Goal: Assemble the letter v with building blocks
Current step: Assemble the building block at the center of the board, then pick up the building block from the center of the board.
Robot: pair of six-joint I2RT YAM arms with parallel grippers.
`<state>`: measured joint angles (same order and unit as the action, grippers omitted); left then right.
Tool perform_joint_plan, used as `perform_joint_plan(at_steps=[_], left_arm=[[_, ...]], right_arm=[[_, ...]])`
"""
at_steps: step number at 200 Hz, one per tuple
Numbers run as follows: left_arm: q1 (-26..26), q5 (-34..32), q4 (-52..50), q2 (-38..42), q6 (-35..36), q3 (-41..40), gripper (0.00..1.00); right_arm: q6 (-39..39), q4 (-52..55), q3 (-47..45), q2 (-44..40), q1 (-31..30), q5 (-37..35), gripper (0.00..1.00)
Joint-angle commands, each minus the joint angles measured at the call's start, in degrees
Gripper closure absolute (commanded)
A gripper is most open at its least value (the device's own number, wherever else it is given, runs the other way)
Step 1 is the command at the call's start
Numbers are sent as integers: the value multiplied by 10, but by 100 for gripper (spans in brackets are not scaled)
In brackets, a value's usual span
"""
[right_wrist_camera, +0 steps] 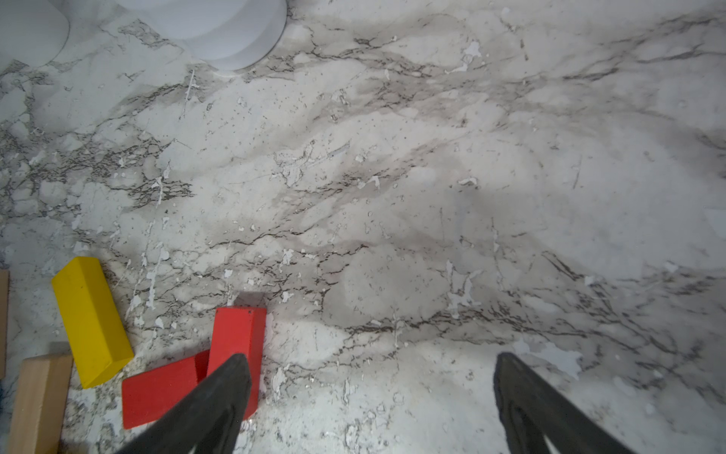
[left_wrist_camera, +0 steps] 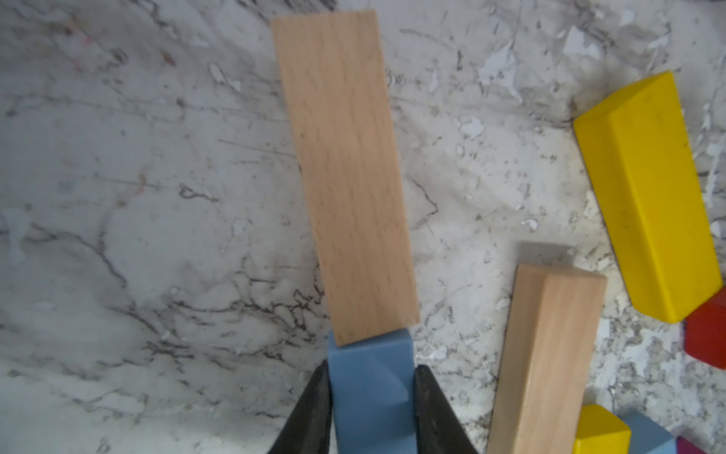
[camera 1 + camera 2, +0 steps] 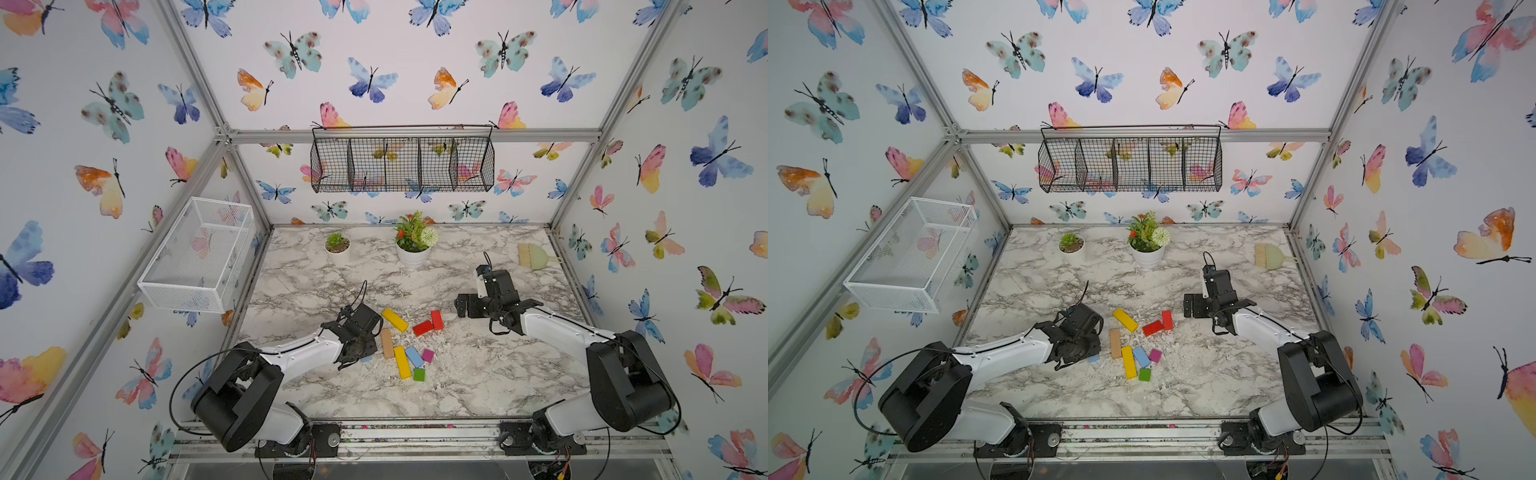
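The green cube (image 3: 419, 374) sits nearest the front edge of the tabletop (image 3: 478, 386), just right of the close end of the near yellow bar (image 3: 402, 362). Slightly farther, a light blue bar (image 3: 414, 356) lies close beside that bar, and the magenta cube (image 3: 427, 355) is just right of it.

Left of this cluster, the left hand (image 2: 372, 368) pinches a light blue block (image 2: 371, 412) by its sides. Both top views show only a sliver of that block under the wrist. Only the wrist views show a flat tan block (image 2: 345, 177), whose end overlaps the pinched block's far end. The arm hides it from above, and I cannot tell whether it rests on the tabletop. A tan bar (image 3: 387, 343) lies just right of the hand.

Farther on, two red blocks (image 3: 423, 328) touch at a corner, and the far yellow bar (image 3: 395, 320) lies to their left. The right hand (image 1: 373, 357) hangs over bare tabletop right of the red blocks, its fingers spread wide and holding nothing.

Along the far edge stand a small succulent pot (image 3: 337, 245) and a flowering plant (image 3: 413, 243), with a brush (image 3: 534, 255) to the right.
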<state>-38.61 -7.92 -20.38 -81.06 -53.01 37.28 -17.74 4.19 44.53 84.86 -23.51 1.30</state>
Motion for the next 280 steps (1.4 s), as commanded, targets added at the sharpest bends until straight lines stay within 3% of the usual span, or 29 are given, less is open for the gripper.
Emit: perform_joint_plan(at_steps=[1, 62, 113, 150, 201, 257, 280], left_arm=[[4, -15, -14, -10, -5, -8, 66], [4, -11, -14, -7, -2, -4, 56], [4, -16, -34, 18, 3, 6, 48], [4, -38, -50, 72, 15, 24, 32], [5, -134, -105, 132, 72, 104, 18], [22, -220, -97, 130, 142, 162, 3], [57, -208, -76, 147, 165, 153, 0]], right_arm=[[5, 0, 4, 4, -3, 1, 2], [18, -7, 4, -4, -18, 21, 2], [19, 27, 22, -5, -87, -19, 2], [-17, 59, 15, -26, -170, -49, 2], [-96, 127, 27, -28, -329, -126, 2], [-147, 144, 40, 5, -399, -146, 1], [-158, 155, 49, 11, -414, -157, 1]])
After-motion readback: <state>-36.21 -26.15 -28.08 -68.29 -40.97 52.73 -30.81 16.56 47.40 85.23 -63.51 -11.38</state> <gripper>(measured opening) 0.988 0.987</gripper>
